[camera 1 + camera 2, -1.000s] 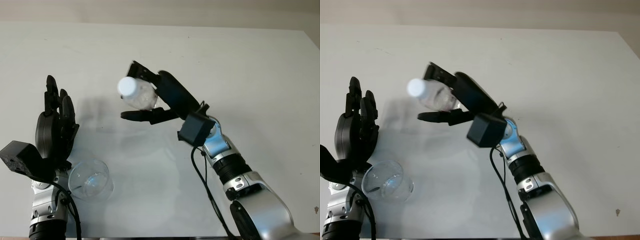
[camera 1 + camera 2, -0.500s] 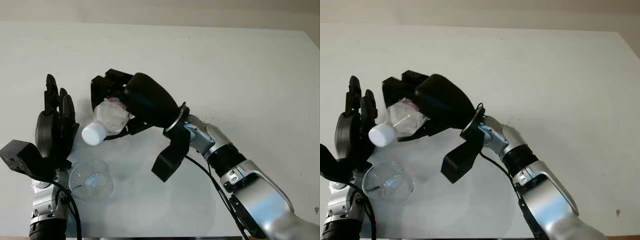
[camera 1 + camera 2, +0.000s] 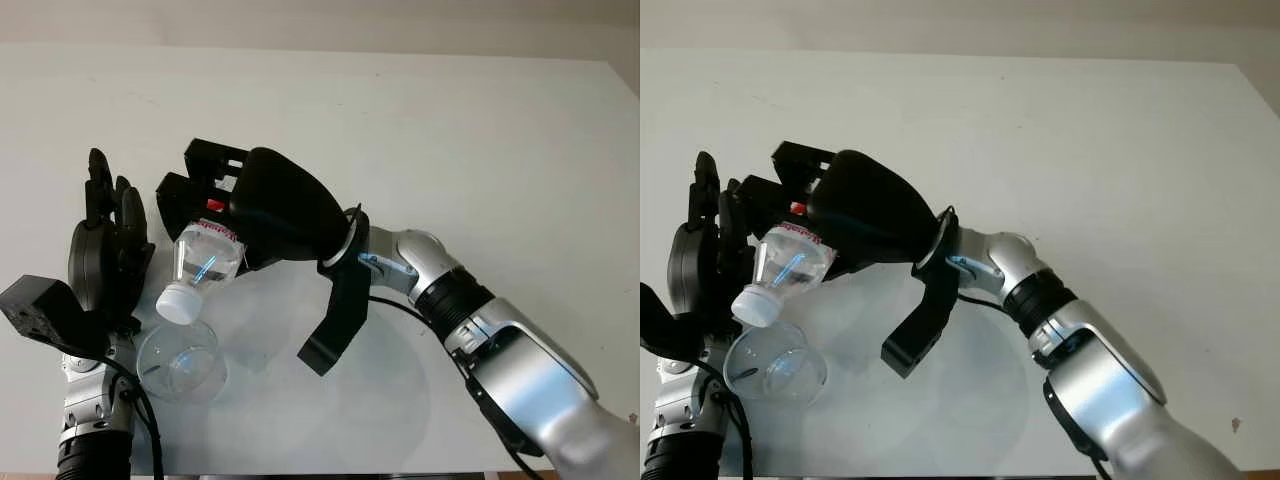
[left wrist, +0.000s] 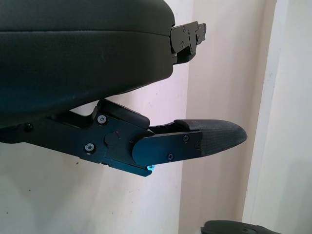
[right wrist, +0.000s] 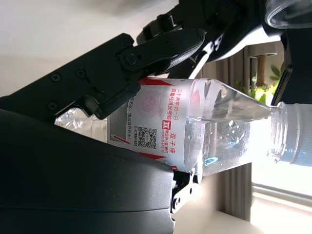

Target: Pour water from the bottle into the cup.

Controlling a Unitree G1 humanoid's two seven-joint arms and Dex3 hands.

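My right hand (image 3: pixel 222 205) is shut on a clear plastic bottle (image 3: pixel 207 260) with a red and white label (image 5: pixel 156 119). The bottle is tipped steeply, neck down toward the left. Its white cap (image 3: pixel 174 301) is on and hangs just above the rim of the clear plastic cup (image 3: pixel 180 359). The cup stands on the white table (image 3: pixel 480 130) near the front left. Water has pooled toward the bottle's neck (image 5: pixel 234 131). My left hand (image 3: pixel 104 252) is open and held upright, just left of the cup and the bottle, touching neither.
My right forearm (image 3: pixel 440 290) stretches across the middle of the table from the bottom right. Its wrist camera (image 3: pixel 338 325) hangs low, to the right of the cup. The table's far edge (image 3: pixel 320 45) meets a pale wall.
My right hand has rolled over and moved left, swinging the bottle from cap-up to cap-down over the cup. The left hand and the cup stay put.
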